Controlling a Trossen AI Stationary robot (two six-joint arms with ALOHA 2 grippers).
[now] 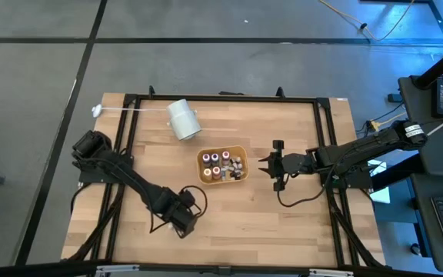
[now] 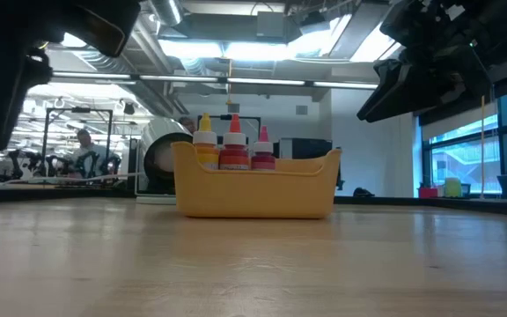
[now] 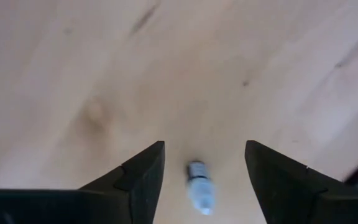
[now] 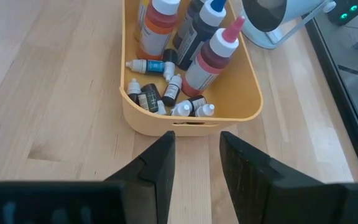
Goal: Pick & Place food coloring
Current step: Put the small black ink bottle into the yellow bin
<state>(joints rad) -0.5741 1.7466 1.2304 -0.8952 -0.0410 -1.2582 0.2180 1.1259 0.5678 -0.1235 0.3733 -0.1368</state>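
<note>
A tiny pale-capped food coloring bottle (image 3: 199, 191) stands upright on the bare wood. My left gripper (image 3: 204, 146) is open above it, pointing down, one finger on either side and neither touching it. In the high view that gripper (image 1: 184, 225) is near the table's near edge and the bottle's pale top shows beside it. The orange tray (image 1: 242, 150) sits mid-table. Taller bottles (image 4: 210, 53) stand in it and several tiny ones (image 4: 160, 93) lie loose on its floor. My right gripper (image 4: 196, 135) is open, just right of the tray, pointing at its short wall (image 4: 191, 127).
A large white cylinder (image 1: 183, 119) lies on its side beyond the tray, toward the far left. A black frame (image 1: 221, 98) runs around the tabletop. Bare wood lies between the tray and the near edge. In the low view the tray (image 2: 253, 189) stands mid-table and a person shows far behind.
</note>
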